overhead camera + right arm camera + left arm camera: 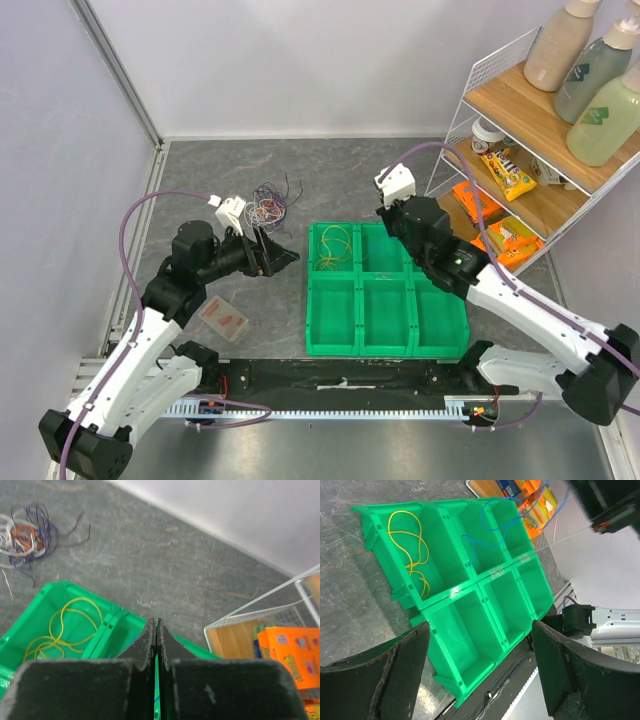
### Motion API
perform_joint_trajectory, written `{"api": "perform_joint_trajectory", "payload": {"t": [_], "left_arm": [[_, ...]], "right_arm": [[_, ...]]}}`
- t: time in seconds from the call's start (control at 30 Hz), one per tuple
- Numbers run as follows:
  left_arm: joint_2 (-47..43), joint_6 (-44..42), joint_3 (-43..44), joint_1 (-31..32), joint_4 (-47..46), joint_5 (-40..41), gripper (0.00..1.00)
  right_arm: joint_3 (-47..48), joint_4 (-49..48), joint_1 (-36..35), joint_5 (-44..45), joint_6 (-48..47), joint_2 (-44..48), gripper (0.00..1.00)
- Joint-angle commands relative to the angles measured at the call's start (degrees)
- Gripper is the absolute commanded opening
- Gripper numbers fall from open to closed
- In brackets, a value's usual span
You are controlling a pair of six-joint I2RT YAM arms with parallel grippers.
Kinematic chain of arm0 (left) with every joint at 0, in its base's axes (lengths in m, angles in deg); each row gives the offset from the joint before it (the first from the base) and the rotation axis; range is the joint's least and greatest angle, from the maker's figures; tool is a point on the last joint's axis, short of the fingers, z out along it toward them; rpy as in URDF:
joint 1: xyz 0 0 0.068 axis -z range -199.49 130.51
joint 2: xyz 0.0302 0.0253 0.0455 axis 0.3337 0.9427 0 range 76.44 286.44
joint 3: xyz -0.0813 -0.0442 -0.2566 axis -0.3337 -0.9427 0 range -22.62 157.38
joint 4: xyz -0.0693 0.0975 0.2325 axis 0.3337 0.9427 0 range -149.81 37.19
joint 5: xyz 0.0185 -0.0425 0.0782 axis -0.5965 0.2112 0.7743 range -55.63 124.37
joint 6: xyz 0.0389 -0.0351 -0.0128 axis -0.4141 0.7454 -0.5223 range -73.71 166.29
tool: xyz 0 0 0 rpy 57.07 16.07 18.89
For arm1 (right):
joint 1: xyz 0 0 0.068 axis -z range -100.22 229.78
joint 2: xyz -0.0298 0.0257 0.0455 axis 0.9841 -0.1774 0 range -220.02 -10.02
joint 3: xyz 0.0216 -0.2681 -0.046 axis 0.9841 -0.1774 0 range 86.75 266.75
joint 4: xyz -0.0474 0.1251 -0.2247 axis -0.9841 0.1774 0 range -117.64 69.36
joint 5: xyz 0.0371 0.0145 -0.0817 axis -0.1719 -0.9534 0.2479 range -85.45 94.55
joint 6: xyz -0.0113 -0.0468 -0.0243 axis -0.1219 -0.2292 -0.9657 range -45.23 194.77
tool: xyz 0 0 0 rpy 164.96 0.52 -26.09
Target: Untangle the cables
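The tangled cables (pixel 268 203) (pixel 25 535), purple, white, orange and dark, lie on the grey table left of the green tray's (pixel 312 300) far corner. One yellow cable (pixel 333 248) (pixel 412 545) (pixel 65 630) lies in the tray's far-left bin. A thin blue cable (pixel 487 522) runs from my right gripper down into the far-middle bin. My right gripper (pixel 392 222) (pixel 156 622) hangs over that bin, shut on the blue cable. My left gripper (pixel 285 260) (pixel 480 627) hovers open and empty just left of the tray, between it and the tangle.
A white wire shelf (pixel 510 170) with snack packs and bottles stands at the right, close to my right arm. A small clear box (pixel 224 317) holding orange pieces sits near the left arm. A black rail (pixel 340 380) runs along the front edge.
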Motion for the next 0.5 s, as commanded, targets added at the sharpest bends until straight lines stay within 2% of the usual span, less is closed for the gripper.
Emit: {"api": "perform_joint_trajectory", "payload": {"t": [0.0,0.17,0.27,0.33,0.47], "left_arm": [[-0.99,-1.04,0.47,-0.42,0.39,0.44,0.88],[-0.29,-0.70,1.43,-0.33,2.50,2.98,0.88],[1.46,0.97,1.79,-0.94,3.90,8.25,0.88],[4.01,1.94,2.84,-2.95,5.92,9.67,0.89],[9.45,5.19,3.55,-10.15,5.84,7.13,0.94]], "right_arm": [[-2.41,-1.72,0.02,0.45,5.11,-3.10,0.00],[-5.49,0.38,0.02,0.20,16.19,-7.40,0.00],[-5.41,2.23,0.02,0.36,21.48,-12.50,0.00],[-3.49,3.90,0.55,0.54,22.10,-15.49,0.00],[1.86,8.28,2.48,-1.04,20.87,-22.16,0.11]]}}
